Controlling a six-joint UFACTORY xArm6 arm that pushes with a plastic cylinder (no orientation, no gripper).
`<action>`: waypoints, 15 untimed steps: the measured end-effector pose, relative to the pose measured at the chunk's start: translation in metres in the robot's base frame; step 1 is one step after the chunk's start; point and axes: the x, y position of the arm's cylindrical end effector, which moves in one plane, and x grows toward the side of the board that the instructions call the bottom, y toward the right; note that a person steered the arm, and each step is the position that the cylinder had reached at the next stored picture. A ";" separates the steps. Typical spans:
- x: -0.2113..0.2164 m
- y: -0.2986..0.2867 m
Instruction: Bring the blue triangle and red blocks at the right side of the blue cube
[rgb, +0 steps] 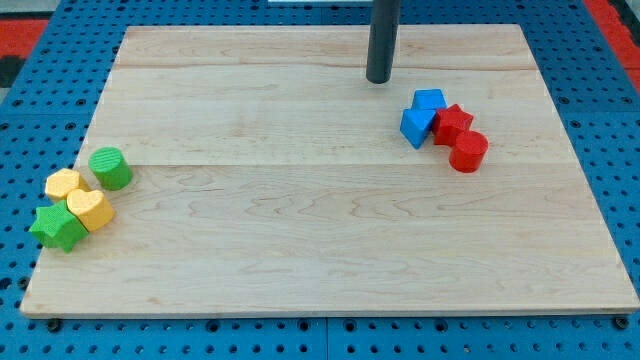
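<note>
Where rod leaves frame, my tip (379, 79) clear of blue cube (416, 126)

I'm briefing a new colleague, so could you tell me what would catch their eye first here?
My tip stands at the view's top, up-left of a tight cluster on the right: two blue blocks with two red blocks against their right. At far left sit two yellow blocks, a green cylinder and a green star.
</note>
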 end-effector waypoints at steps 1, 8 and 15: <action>0.006 -0.009; 0.063 -0.002; -0.012 -0.202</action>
